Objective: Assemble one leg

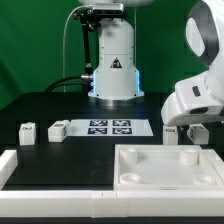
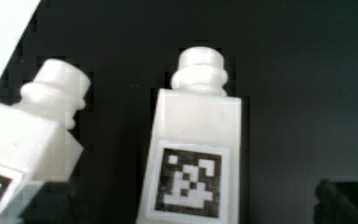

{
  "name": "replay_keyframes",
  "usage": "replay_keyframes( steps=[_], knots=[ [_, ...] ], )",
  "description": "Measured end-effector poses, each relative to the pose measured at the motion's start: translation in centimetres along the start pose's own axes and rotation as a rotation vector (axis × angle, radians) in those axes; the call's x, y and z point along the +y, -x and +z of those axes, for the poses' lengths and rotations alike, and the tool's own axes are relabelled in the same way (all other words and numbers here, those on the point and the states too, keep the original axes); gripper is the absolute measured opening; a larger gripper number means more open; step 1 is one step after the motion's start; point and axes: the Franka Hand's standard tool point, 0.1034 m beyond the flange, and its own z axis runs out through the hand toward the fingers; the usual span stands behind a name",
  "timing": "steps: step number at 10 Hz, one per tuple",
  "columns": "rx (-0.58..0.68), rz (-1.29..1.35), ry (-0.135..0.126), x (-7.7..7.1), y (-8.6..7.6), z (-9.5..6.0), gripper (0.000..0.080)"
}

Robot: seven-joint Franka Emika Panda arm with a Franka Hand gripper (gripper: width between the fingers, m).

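The arm's white base (image 1: pixel 115 62) stands upright at twelve o'clock in the exterior view, with a blue light ring glowing around its foot. The upper links (image 1: pixel 203 30) curve in between one and two o'clock. The bulky white wrist (image 1: pixel 196 98) bends downward at three o'clock. Under it the gripper (image 1: pixel 186 131) hangs low and points down at a slant. Its two dark fingers (image 2: pixel 39 200) are spread wide apart.

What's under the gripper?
Two tagged legs: the centre leg between the open fingers, the second leg beside it, dark table around. Table beneath them is covered; their lower ends fall outside the wrist view.
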Motion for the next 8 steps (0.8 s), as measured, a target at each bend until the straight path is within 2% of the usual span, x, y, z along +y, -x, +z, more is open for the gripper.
replay_keyframes(
  steps=[5, 6, 7, 8],
  knots=[
    [0.007, 0.001, -0.005, -0.01, -0.65, 1.18, 0.0649],
    [0.008, 0.001, -0.005, -0.02, -0.65, 1.13, 0.0517],
    [0.008, 0.0, -0.005, -0.02, -0.66, 1.13, 0.0517],
    [0.008, -0.001, -0.006, 0.02, -0.66, 1.13, 0.0368]
  ],
)
